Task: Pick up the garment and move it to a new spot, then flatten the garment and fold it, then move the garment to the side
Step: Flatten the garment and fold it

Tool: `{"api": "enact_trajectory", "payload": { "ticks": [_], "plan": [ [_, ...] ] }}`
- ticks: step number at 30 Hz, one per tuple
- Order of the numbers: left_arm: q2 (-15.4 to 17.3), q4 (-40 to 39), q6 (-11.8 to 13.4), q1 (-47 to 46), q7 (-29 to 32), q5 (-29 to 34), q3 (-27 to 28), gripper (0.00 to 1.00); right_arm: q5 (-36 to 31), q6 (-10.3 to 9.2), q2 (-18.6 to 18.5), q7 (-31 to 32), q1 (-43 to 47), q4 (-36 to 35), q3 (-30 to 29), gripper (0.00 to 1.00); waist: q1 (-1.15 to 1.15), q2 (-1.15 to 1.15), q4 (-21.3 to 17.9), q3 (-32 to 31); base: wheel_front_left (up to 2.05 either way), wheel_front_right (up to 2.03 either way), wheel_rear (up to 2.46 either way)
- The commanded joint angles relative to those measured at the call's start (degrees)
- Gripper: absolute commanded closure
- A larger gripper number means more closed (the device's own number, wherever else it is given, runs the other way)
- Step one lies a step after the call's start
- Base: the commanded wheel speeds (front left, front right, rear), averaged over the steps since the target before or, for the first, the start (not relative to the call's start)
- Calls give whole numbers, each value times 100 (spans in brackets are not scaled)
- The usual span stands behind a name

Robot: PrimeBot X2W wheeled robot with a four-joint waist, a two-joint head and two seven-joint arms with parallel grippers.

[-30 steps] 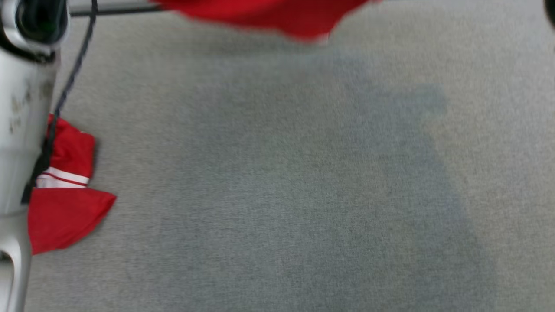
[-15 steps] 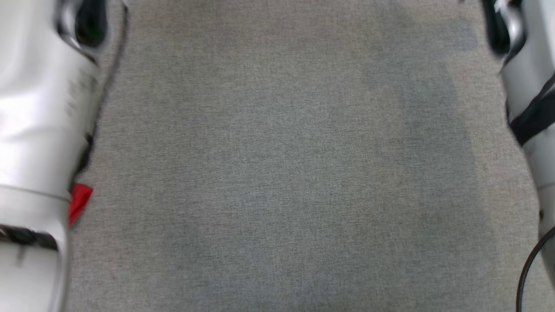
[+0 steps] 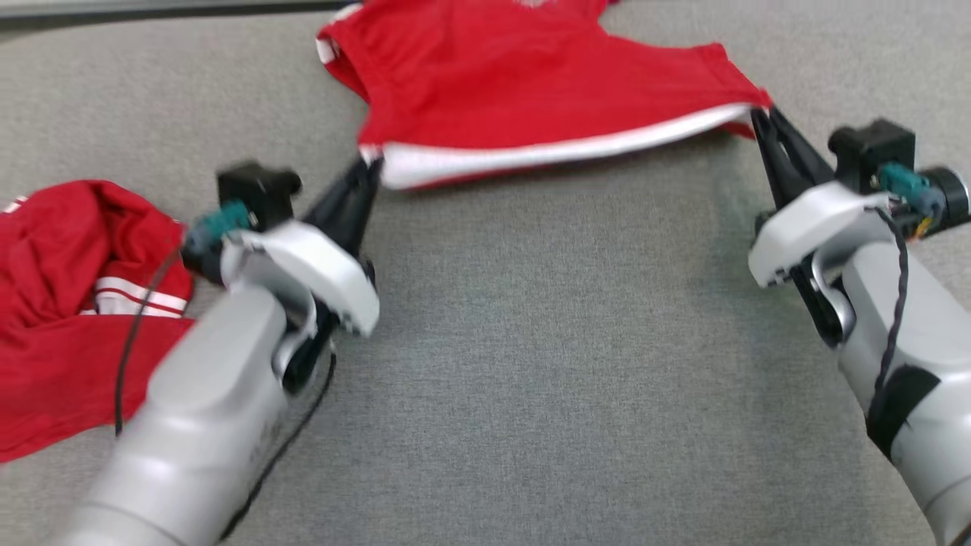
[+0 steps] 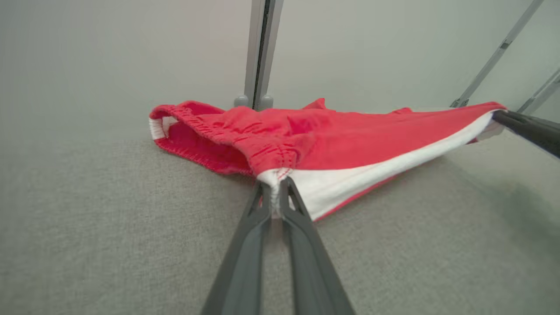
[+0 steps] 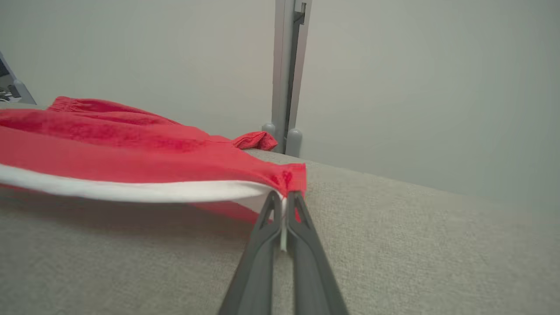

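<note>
Pinching the garment (image 3: 531,76), fingers (image 4: 243,258) cover its corners.

My bench (image 3: 531,341) is covered in grey woven cloth. The red garment (image 3: 531,76) lies across its far side, its white-banded near edge raised off the cloth; a second red garment (image 3: 53,364) lies crumpled at my left.

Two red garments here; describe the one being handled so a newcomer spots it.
On the grey surface, look to the far middle. The garment there is red with a white band along its near edge, stretched between the left gripper and right gripper. The other red garment lies crumpled at the left, ungripped.
</note>
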Motion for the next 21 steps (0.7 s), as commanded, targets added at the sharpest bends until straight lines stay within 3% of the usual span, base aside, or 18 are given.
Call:
{"api": "enact_trajectory", "payload": {
  "ticks": [1, 13, 21],
  "plan": [
    [87, -49, -7, 200, -1, 8, -77, 100, 143, -8, -89, -7, 139, 49, 67, 100, 0, 0, 79, -264, 0, 0, 0],
    [377, -506, -5, 1374, -2, 196, -691, 100, 1377, -10, -865, 22, 1245, -148, 1133, 100, 0, 0, 62, -1230, 0, 0, 0],
    [293, -941, -3, 2066, 38, 225, -1089, 100, 2176, -10, -1503, 70, 1938, -848, 1527, 100, 0, 0, -33, -1640, 0, 0, 0]
  ]
}}
